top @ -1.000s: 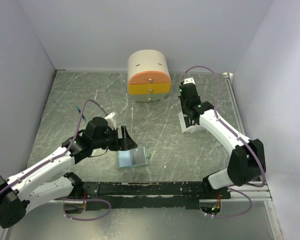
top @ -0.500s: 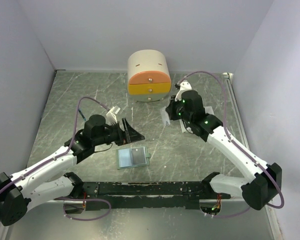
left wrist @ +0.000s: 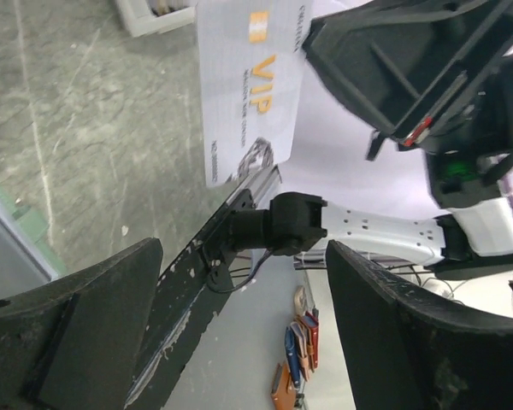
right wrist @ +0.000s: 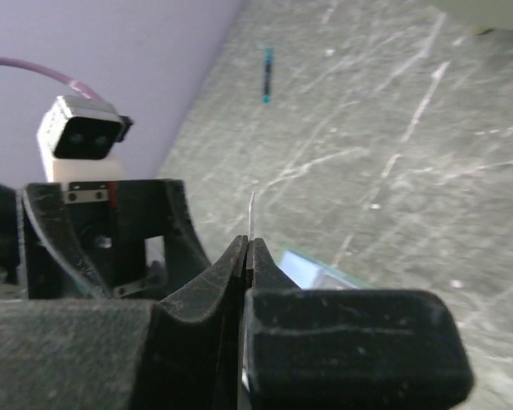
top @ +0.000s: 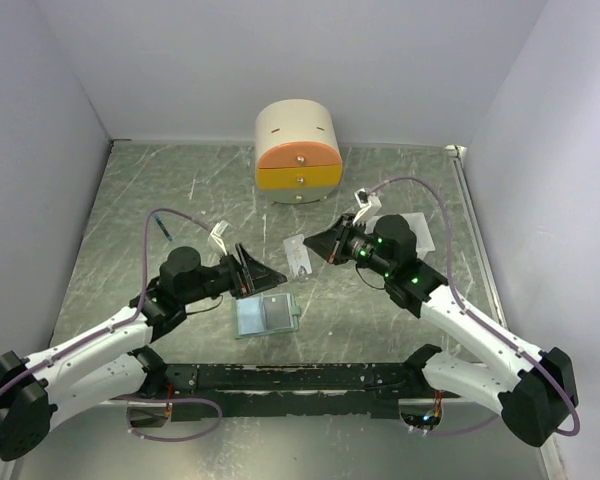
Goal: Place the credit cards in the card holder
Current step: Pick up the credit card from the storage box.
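Note:
The card holder (top: 267, 315) lies open on the table, pale blue pockets up; its edge also shows in the right wrist view (right wrist: 318, 269). My right gripper (top: 318, 246) is shut on a pale credit card (top: 298, 257) and holds it above the table, just right of my left gripper (top: 256, 270). In the left wrist view the credit card (left wrist: 248, 94) is white with an orange "VIP" mark, held by the right gripper (left wrist: 312, 47). In the right wrist view the credit card (right wrist: 252, 213) shows edge-on between the shut jaws. My left gripper (left wrist: 244, 248) is open and empty, facing the card.
A round cream-and-orange drawer box (top: 298, 152) stands at the back centre. A white tray (top: 417, 223) sits behind the right arm, and also shows in the left wrist view (left wrist: 154, 13). A small blue pen (top: 160, 222) lies at the left.
My right gripper has swung from the white tray leftwards to the table's middle, carrying a card. My left gripper has risen a little and turned towards it, still open.

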